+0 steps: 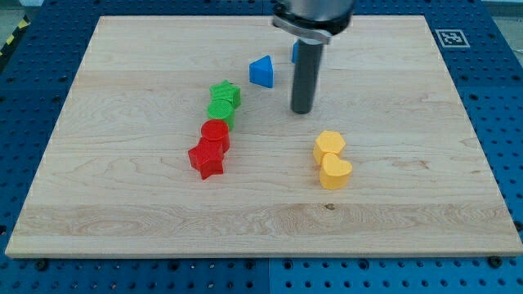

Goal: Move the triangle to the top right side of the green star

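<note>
The blue triangle (261,72) lies near the view's top centre, up and to the right of the green star (225,94). A small gap separates them. My tip (301,111) is on the board to the right of the triangle and slightly below it, not touching it. The rod rises from the tip to the arm's head at the view's top.
A green round block (220,111) touches the star from below. Below it are a red round block (216,133) and a red star (207,158). A yellow hexagon (329,145) and a yellow heart (335,171) sit right of centre. Another blue block (294,52) shows partly behind the rod.
</note>
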Motion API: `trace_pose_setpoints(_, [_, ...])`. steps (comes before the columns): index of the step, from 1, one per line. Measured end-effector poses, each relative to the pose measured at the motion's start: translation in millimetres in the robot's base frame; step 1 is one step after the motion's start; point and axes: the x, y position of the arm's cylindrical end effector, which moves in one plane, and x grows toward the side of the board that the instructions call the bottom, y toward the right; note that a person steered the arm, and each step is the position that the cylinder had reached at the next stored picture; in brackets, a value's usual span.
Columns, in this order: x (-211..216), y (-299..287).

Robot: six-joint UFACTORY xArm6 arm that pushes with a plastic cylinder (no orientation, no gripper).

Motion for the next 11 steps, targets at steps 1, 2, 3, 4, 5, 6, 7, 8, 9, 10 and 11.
trace_pose_setpoints(1, [-29.0,-39.2])
trace_pose_setpoints(2, [-51.1,-61.4])
trace_pose_setpoints(3, [-63.2,-91.0])
trace_pose_setpoints(4, [-91.8,-107.9])
trace_pose_setpoints(5, [-96.1,-87.7])
trace_pose_setpoints(6, [-96.1,-64.4])
trace_pose_setpoints(7, [-96.1,-64.4])
trace_pose_setpoints(8, [-94.3,-52.0])
trace_pose_setpoints(9, [-93.4,-44.0])
trace_pose_setpoints(10, [-93.4,-44.0])
trace_pose_setpoints(11, [-92.4,-44.0])
